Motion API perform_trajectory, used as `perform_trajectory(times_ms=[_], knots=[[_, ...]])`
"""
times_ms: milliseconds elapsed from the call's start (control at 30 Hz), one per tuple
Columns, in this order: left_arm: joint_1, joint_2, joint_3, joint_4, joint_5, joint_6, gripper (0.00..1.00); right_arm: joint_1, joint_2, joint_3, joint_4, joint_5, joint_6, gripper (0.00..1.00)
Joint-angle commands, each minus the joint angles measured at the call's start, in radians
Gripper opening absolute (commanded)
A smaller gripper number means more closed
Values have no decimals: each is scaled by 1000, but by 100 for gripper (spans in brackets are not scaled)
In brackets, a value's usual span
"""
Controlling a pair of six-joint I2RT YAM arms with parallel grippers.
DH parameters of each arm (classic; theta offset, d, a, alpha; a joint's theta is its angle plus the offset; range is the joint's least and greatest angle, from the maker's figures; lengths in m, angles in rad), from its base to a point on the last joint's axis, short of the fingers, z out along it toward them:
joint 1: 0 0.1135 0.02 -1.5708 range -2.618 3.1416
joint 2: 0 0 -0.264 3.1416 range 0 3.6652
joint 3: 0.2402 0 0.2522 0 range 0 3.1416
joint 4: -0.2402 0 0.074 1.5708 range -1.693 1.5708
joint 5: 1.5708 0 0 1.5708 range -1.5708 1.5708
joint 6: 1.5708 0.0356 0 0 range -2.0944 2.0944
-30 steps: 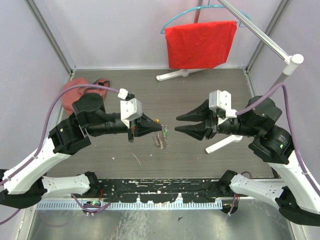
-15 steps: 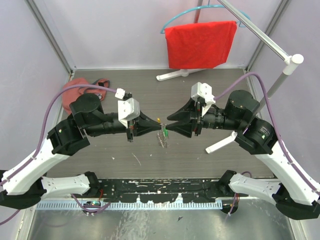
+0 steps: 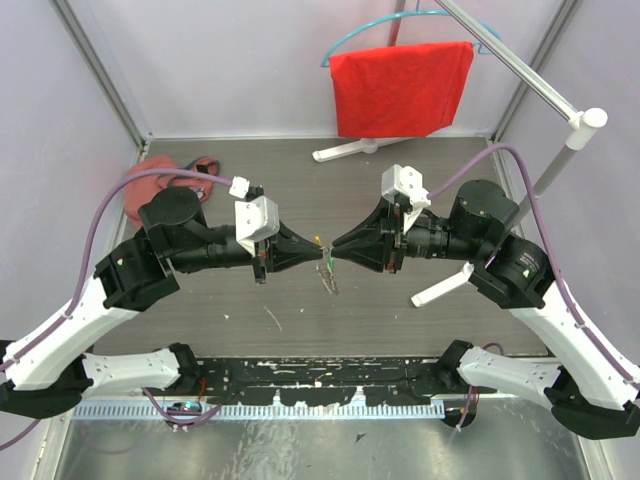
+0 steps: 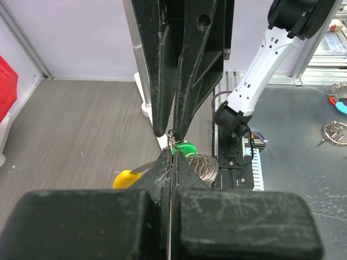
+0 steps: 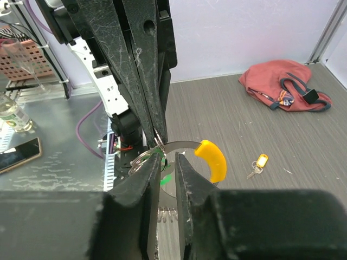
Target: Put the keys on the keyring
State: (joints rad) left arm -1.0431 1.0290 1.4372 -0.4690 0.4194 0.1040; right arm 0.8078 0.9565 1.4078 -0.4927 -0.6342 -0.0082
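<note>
Mid-table, both arms level, fingertips nose to nose above the table [image 3: 430,180].

Left gripper [image 4: 170,165]: jaws fully closed, pinching the keyring [image 4: 205,164] at its metal band. The coil hangs just right of the tips and the orange segment [image 5: 212,158] curves away on the other side. My reading is that this arm acts as a vice, keeping the ring in the air and edge-on so its free end faces the other arm.

Right gripper [image 5: 166,169]: jaws slightly apart, a narrow gap showing in its own wrist view. The green key [image 4: 186,148] sits right at the meeting point, touching or nearly touching both sets of tips. Whether the right jaws actually pinch it, I cannot tell. The tips hide whether it is already threaded on the ring.

Judgement: threading step in hand, needing fine alignment. The risk is the key slipping out and dropping to the table.

Farther off: a small yellow-headed key [image 5: 259,161] lies on the table, well apart from the ring and not picked up. So at best half the task is done.

Beyond: red pouch [image 3: 158,186] at the far left, and a red cloth [image 3: 400,88] on a hanger at the back wall. Neither is involved.
</note>
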Motion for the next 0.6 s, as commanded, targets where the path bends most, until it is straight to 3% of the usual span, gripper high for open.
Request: perform_trajectory(times_ms=[0, 200, 567], knots=[[-3, -25, -10, 53, -4, 6, 0, -1, 8, 7, 49, -24, 14, 19], [-3, -33, -19, 66, -13, 5, 0, 0, 10, 9, 49, -32, 16, 2], [-3, -47, -45, 115, -16, 3, 0, -1, 14, 16, 22, -19, 15, 1]])
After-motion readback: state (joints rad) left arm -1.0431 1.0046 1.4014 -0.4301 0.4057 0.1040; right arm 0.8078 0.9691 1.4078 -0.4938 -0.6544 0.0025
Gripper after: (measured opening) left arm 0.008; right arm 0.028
